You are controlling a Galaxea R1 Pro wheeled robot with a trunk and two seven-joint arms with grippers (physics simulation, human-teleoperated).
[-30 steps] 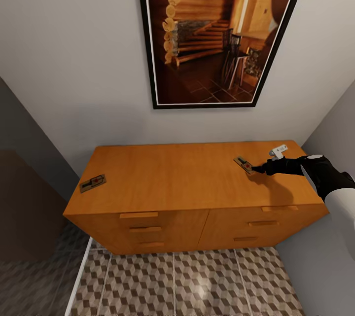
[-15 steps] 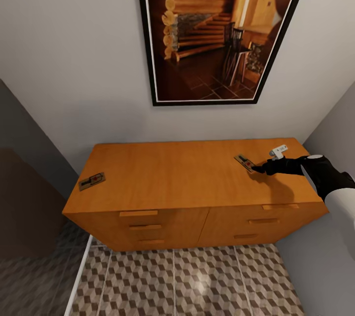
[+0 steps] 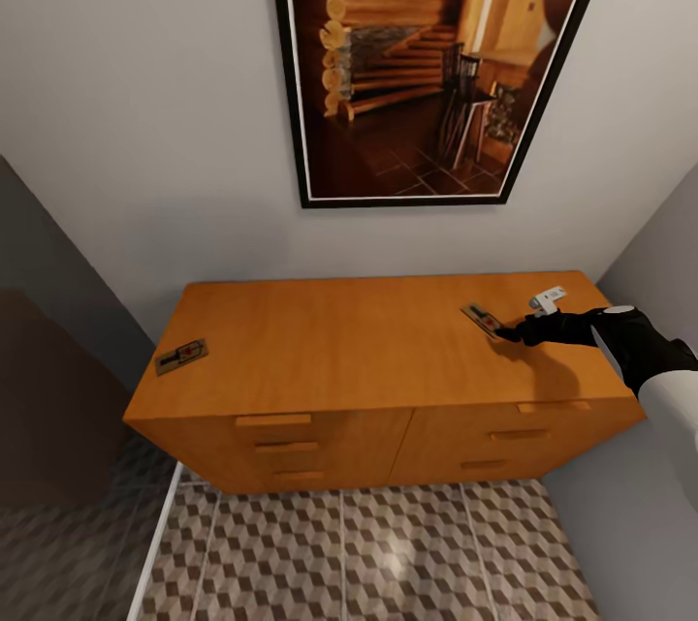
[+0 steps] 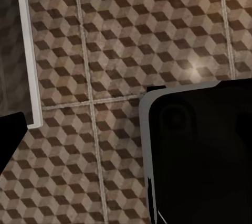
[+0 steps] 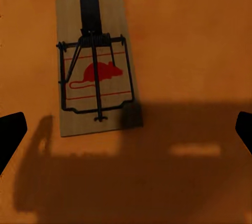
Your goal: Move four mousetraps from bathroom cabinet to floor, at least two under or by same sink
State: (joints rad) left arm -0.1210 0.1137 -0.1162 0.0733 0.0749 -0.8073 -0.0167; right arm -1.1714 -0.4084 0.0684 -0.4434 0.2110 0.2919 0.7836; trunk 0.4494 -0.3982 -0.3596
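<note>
The right pincer [image 3: 512, 334] hovers over the right end of the cabinet [image 3: 368, 350] top, its tips at the near edge of a mousetrap [image 3: 481, 319] that lies flat on the wood near the back right corner. In the right wrist view the mousetrap [image 5: 95, 87] sits ahead of the pincer, with both dark finger ends [image 5: 11, 132] spread wide at the picture's sides and nothing between them: the pincer is released and holds nothing. A second mousetrap [image 3: 181, 356] lies at the left edge of the cabinet top, well apart from the first. The small white piece by the back right corner is part of the right arm, at its wrist.

The step in hand looks like the grasp of the right-hand mousetrap. To do it well, the pincer should probably move forward until the board sits squarely between the fingers, then drop until the tips reach the wood. Closing across the board's narrow width seems the safest choice, since the board is thin and flat and could slide away under a glancing touch. The wire parts are best avoided.

The left wrist view looks down on the bathroom floor [image 4: 105, 51]; whether the left pincer is released or clenched cannot be told.
</note>
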